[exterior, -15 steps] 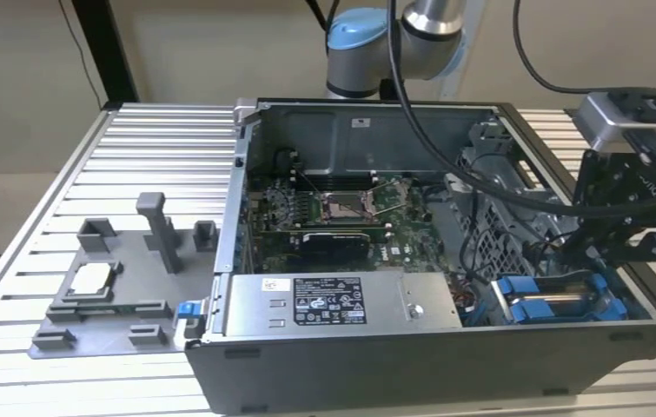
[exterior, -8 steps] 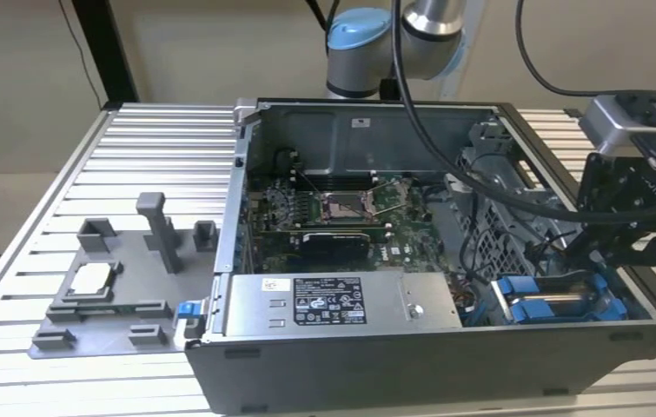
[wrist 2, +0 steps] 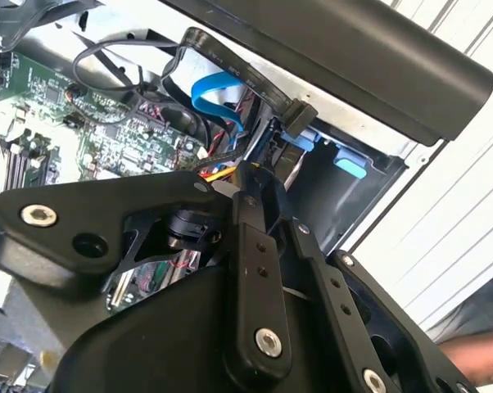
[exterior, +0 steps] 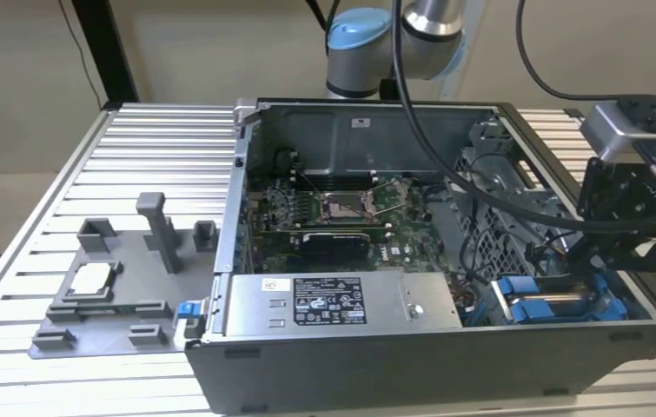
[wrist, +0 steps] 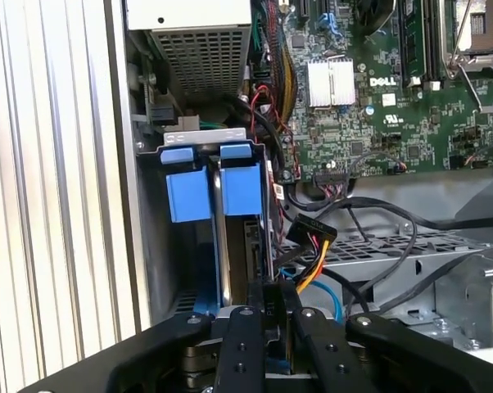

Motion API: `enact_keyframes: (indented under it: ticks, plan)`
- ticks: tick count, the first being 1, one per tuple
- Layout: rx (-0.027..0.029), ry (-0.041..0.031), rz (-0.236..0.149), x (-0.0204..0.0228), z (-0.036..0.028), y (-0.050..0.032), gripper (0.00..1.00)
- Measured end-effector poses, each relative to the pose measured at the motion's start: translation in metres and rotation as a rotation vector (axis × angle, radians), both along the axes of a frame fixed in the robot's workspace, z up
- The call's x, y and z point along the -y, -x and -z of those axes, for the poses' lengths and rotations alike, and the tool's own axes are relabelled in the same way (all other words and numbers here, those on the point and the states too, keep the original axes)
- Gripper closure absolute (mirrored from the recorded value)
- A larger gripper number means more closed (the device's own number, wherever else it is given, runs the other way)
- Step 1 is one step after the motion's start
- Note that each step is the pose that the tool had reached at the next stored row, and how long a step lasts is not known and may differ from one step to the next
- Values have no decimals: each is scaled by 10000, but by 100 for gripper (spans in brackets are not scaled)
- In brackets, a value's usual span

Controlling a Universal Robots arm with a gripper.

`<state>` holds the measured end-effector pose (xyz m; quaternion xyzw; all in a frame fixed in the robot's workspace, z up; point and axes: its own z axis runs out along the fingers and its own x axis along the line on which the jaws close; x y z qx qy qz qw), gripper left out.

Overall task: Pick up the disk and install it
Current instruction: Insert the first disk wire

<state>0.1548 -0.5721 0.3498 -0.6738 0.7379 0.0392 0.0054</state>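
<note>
Claw | clenched on disk edge, in bay | exterior view: power supply beside bay

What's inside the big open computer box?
Inside the computer case sit a green circuit board, a grey power box, black cables and blue brackets in the drive bay. The claw hovers there, hiding what's under it.

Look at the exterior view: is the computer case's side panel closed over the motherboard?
No. The computer case lies open, with its motherboard and power-supply box exposed.
</note>
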Motion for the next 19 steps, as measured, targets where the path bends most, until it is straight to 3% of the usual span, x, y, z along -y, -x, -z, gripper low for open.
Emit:
enact_keyframes:
  ticks: [19]
  plan:
    - [0,0,0,1,67,-15,100]
